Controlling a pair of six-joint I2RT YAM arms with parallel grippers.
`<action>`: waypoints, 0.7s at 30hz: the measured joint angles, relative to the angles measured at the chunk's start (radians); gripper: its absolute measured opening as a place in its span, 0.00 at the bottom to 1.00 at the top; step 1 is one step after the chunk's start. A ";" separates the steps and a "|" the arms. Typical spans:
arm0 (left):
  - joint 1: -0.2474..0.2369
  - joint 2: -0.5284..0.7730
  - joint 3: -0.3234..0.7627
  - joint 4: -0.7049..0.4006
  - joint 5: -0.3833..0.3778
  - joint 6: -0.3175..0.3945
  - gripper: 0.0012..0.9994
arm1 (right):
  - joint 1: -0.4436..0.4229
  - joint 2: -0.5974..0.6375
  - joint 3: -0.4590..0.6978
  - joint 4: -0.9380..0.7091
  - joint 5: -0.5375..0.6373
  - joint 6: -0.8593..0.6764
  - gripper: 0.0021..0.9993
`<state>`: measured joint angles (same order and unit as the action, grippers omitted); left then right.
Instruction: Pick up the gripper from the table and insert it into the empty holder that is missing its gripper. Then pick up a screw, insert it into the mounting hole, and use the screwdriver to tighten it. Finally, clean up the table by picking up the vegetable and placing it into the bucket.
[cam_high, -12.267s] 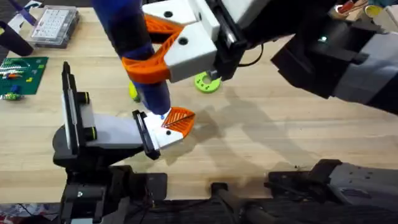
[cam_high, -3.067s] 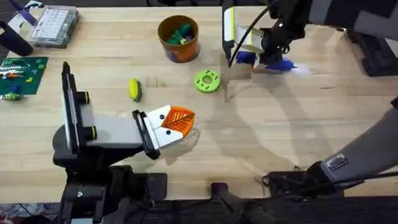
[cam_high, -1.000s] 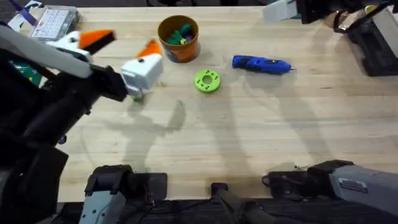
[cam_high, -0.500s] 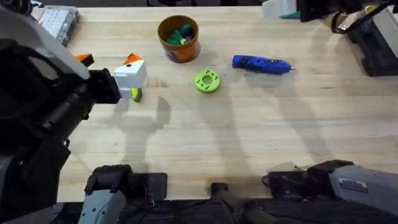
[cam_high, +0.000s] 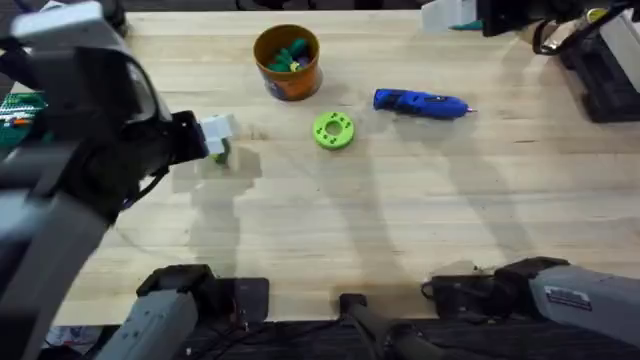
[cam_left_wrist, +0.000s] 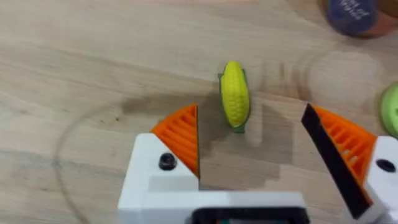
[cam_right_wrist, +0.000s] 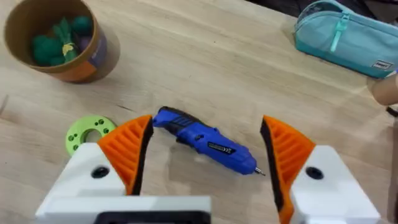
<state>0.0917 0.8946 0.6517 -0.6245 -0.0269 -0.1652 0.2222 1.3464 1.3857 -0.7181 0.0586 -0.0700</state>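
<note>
A: What colours are on the table (cam_high: 420, 220)?
B: Pale wooden planks. The vegetable (cam_left_wrist: 235, 93) is yellow with a green end, the screwdriver (cam_right_wrist: 205, 140) bright blue.
A: The bucket (cam_high: 288, 60)?
B: Orange-brown, yellowish rim. Both grippers are white with orange ribbed pads (cam_left_wrist: 182, 135)
</note>
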 joint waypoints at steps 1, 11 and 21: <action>0.004 0.048 0.002 0.007 0.000 -0.013 0.99 | 0.000 0.000 0.000 0.000 0.000 0.000 1.00; 0.051 0.453 0.134 0.029 0.043 -0.054 0.99 | 0.000 0.000 0.000 0.000 0.000 0.000 1.00; 0.053 0.661 0.218 0.023 0.074 -0.050 0.92 | 0.000 0.000 0.000 -0.001 0.000 0.000 1.00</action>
<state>0.1448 1.5557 0.8695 -0.6014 0.0468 -0.2149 0.2222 1.3464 1.3861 -0.7189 0.0586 -0.0700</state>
